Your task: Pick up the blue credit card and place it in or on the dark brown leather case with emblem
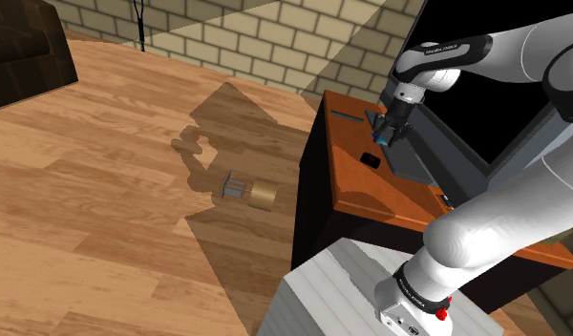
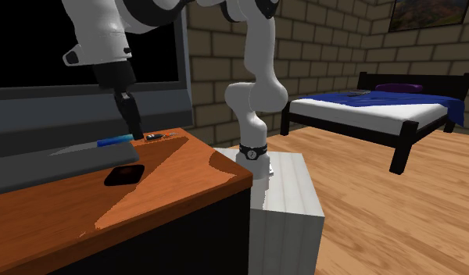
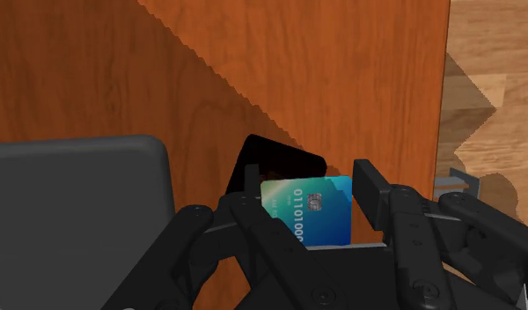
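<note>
My black gripper [image 3: 308,195] is shut on the blue credit card [image 3: 311,216], which shows teal-to-blue with printed digits between the fingers. Just beyond the card, the dark case [image 3: 275,163] lies flat on the orange-brown cabinet top [image 3: 253,70]. Seen from the shoulder view, the gripper [image 1: 387,139] hangs a little above and behind the case [image 1: 371,159]. From the second exterior view the card [image 2: 116,142] sits edge-on at the gripper [image 2: 134,133], over the grey monitor base, with the case [image 2: 125,174] nearer the cabinet's front edge.
A large dark screen [image 2: 84,47] on a grey base [image 2: 37,168] stands at the back of the cabinet. Small items [image 2: 155,137] lie beside the base. A cylinder-like object [image 1: 246,191] rests on the wooden floor. A bed [image 2: 374,109] stands far off.
</note>
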Available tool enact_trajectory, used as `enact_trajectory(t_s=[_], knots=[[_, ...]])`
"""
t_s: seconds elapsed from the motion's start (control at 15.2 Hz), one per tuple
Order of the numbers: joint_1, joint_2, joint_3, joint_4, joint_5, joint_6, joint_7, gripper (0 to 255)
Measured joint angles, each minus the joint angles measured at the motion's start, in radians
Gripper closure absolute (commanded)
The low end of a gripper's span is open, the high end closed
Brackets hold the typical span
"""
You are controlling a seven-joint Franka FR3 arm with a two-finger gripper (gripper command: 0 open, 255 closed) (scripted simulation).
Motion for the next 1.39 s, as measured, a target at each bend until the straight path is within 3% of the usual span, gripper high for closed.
enact_trajectory(t_s=[0.73,1.19,1.25,1.39], knots=[[0.000,0.056,-0.007,-0.093,0.016,0.146,-0.019,255],[0.000,0.064,-0.009,-0.098,0.018,0.159,-0.022,255],[0.000,0.064,-0.009,-0.098,0.018,0.159,-0.022,0],[0.000,0.064,-0.009,-0.098,0.018,0.159,-0.022,0]])
